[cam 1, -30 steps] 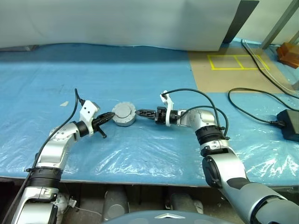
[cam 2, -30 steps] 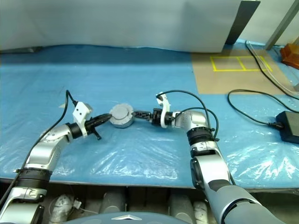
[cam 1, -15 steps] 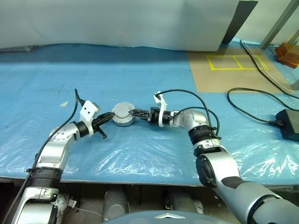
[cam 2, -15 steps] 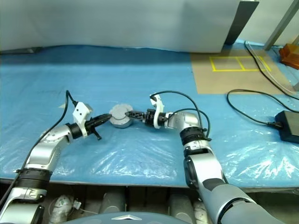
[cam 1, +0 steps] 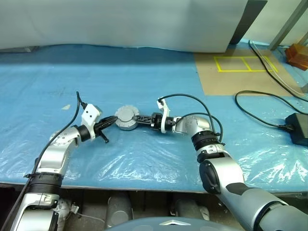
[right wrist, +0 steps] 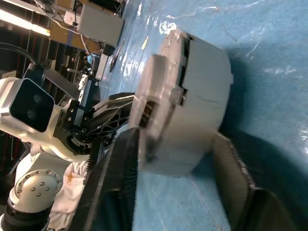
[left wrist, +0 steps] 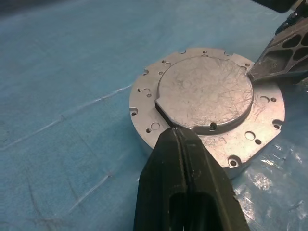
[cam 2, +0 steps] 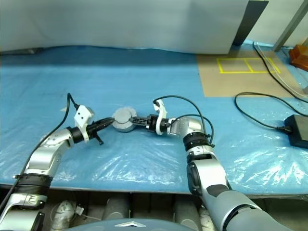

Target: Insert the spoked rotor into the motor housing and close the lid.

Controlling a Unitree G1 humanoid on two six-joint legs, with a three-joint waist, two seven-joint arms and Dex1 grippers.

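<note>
I see the motor housing [cam 1: 127, 119] sitting on the blue plastic sheet [cam 1: 144, 91], its lid [left wrist: 206, 94] down flat on top. My left gripper [cam 1: 112, 121], fingers pressed together, tips at the lid's near edge. My right gripper [cam 1: 138, 117] straddles the housing's side, spread, one finger above, one below. No writing readable on the metal.
</note>
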